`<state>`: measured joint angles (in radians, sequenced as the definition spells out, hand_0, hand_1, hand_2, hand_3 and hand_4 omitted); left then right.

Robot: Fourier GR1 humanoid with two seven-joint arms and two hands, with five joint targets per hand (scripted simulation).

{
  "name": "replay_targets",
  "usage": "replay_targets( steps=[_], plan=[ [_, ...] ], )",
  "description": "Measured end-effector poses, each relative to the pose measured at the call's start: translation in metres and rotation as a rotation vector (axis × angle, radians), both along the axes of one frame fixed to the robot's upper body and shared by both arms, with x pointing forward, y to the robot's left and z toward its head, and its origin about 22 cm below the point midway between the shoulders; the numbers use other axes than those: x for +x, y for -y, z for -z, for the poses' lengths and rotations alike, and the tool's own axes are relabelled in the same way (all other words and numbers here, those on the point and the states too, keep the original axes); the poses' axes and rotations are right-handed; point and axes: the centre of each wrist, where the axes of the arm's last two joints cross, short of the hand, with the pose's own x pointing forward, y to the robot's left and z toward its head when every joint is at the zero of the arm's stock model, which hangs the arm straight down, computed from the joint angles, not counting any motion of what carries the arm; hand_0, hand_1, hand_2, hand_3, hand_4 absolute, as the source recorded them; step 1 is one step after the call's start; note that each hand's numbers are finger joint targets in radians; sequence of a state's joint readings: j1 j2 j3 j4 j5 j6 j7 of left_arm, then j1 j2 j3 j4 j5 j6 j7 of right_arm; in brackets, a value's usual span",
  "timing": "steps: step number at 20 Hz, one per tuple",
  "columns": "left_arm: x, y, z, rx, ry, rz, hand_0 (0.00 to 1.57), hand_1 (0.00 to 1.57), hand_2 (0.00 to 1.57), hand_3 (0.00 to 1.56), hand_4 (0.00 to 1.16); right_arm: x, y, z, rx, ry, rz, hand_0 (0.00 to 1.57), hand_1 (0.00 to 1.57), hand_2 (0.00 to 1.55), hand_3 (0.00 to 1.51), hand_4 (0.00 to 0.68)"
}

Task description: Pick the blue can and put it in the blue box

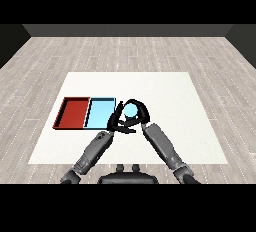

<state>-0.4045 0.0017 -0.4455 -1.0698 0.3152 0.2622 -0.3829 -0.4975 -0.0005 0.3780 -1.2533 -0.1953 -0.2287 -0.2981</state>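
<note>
The blue can (131, 110) shows just right of the light blue tray (99, 113), near the middle of the white table. My right hand (141, 115) is curled round the can from the right and behind, so only the can's pale top and upper side show. Whether the can stands on the table or hangs above it I cannot tell. My left hand (115, 121) sits at the blue tray's right edge, close to the can's left side, with its fingers spread open, one pointing up and the others reaching right in front of the can, and holding nothing.
A red tray (73, 112) lies directly left of the blue tray, the two touching side by side. The white table (185, 106) stretches wide to the right and behind the hands. Both grey forearms come in from the lower corners.
</note>
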Motion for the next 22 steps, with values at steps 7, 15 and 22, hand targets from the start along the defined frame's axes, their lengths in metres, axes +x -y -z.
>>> replay_targets(
  steps=[7,15,22],
  plan=[
    [0.002,0.005,-0.003,0.012,0.009,0.011,0.00,0.00,0.00,0.00,0.00,-0.003,-0.008,0.002,-0.006,-0.009,-0.021,1.42,1.42,1.44,1.40,0.617],
    [0.010,0.012,0.000,0.052,0.045,0.006,0.27,0.27,0.52,0.00,0.57,-0.011,-0.028,0.000,-0.042,0.008,-0.050,1.28,1.28,1.42,1.40,0.613],
    [0.012,0.008,0.002,0.235,0.107,-0.074,0.45,0.45,0.60,0.00,0.19,-0.012,-0.032,0.002,-0.066,0.014,-0.063,1.46,1.46,1.47,1.40,0.596]
  ],
)
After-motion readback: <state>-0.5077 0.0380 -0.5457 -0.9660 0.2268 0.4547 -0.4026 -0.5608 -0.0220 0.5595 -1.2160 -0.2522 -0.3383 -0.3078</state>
